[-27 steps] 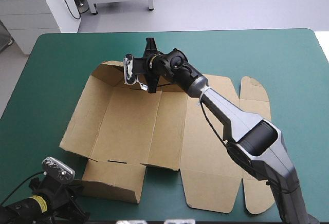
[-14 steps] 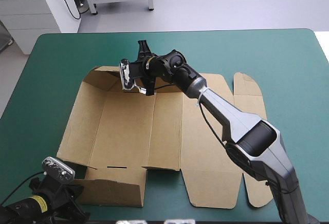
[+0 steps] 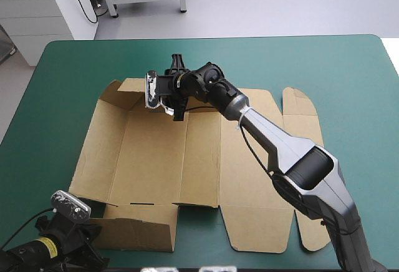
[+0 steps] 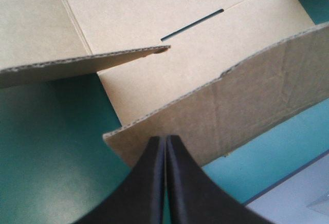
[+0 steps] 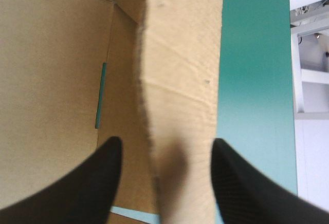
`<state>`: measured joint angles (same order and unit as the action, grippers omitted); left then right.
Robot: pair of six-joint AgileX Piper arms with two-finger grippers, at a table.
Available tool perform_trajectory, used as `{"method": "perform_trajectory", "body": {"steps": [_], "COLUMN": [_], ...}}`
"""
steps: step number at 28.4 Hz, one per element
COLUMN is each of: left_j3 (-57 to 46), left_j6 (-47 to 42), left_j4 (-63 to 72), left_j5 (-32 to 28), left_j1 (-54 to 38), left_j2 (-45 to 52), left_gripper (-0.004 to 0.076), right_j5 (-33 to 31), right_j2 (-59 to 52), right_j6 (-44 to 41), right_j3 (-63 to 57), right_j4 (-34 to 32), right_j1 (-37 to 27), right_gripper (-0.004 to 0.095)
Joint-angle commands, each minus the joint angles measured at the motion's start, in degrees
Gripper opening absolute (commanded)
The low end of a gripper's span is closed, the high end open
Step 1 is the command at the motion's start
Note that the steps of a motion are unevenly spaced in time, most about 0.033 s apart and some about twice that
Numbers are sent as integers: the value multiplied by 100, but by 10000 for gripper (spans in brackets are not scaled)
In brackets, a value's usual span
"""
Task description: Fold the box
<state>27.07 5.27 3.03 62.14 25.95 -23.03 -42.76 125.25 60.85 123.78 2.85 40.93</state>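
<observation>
- High view: the brown box [image 3: 156,153] lies opened out on the teal-green table [image 3: 75,72], left of centre. Its far wall [image 3: 128,91] stands raised at upper left and its near flap [image 3: 134,231] at lower left. The right gripper [image 3: 177,88] straddles the far wall.
- Left wrist view: the left gripper [image 4: 165,139] has its fingers pressed together into one point, holding nothing. The near flap stands just ahead of the tips.
- Right wrist view: the right gripper's fingers stand wide apart with the far wall between them, not clamped.
</observation>
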Motion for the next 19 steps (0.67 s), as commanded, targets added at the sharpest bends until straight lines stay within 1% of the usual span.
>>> {"method": "perform_trajectory", "body": {"steps": [1,2,4,8,10,12,14,16,17,18,19], "left_j3": [144,144,144,144,144,144,144,144,144,144,144], "left_j6": [-7,-7,-7,-7,-7,-7,-7,-7,-7,-7,-7], "left_j4": [56,56,56,56,56,56,56,56,56,56,56], "left_j5": [-250,-250,-250,-250,-250,-250,-250,-250,-250,-250,-250], "left_j1": [16,16,16,16,16,16,16,16,16,16,16], "left_j2": [-54,-54,-54,-54,-54,-54,-54,-54,-54,-54,-54], "left_gripper": [-8,-8,-8,-8,-8,-8,-8,-8,-8,-8,-8], "right_j5": [200,145,-60,-521,-744,-934,-1167,-1531,-1723,-2133,-2293], "right_j2": [-394,-407,-477,-657,-760,-883,-983,-1091,-1141,-1238,-1287], "right_j6": [-824,-997,-1305,-1538,-1519,-1506,-1530,-1530,-1560,-1693,-1907], "right_j3": [157,157,157,157,157,157,157,157,157,157,157], "right_j4": [-446,-541,-771,-865,-865,-946,-1099,-1168,-1230,-1435,-1607], "right_j1": [-1,-1,-1,-1,-1,-1,-1,-1,-12,-12,-12], "right_gripper": [798,821,804,704,600,428,227,-15,-10,-20,-20]}}
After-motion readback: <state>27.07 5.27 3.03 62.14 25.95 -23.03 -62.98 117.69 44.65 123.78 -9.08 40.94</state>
